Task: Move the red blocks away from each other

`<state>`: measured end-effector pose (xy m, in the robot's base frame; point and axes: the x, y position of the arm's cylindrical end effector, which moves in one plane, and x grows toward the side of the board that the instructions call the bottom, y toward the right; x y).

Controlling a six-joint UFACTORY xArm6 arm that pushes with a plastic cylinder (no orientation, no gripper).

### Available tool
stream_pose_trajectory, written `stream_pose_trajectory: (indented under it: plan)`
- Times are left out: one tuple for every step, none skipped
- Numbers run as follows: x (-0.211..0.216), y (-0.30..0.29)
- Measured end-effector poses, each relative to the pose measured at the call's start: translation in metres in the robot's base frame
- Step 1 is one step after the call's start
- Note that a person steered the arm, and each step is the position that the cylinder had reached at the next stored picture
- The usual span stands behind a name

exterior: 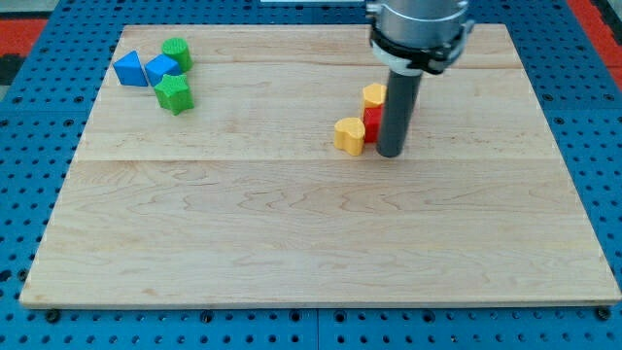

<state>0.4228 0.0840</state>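
Observation:
A red block (372, 125) sits right of the board's middle, mostly hidden behind my rod; its shape cannot be made out. A sliver of red (413, 109) shows on the rod's right side; I cannot tell whether it is a second red block. My tip (391, 153) stands on the board just below and right of the red block, touching or nearly touching it. A yellow heart-shaped block (350, 135) lies against the red block's left side. A yellow block (374, 95) sits just above the red one.
At the view's top left is a cluster: a blue triangular block (128, 69), a blue block (161, 69), a green cylinder (177, 52) and a green star-shaped block (175, 93). The wooden board (292, 243) lies on a blue perforated table.

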Motion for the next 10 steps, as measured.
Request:
stream_pose_trajectory:
  plan:
    - [-0.031,0.0]
    - [-0.05,0.018]
    - [-0.043,0.051]
    - [-0.058,0.045]
    - [-0.062,0.024]
    - [-0.058,-0.016]
    - [-0.051,0.02]
    - [-0.031,0.07]
    - [-0.1,0.085]
    - [-0.136,0.077]
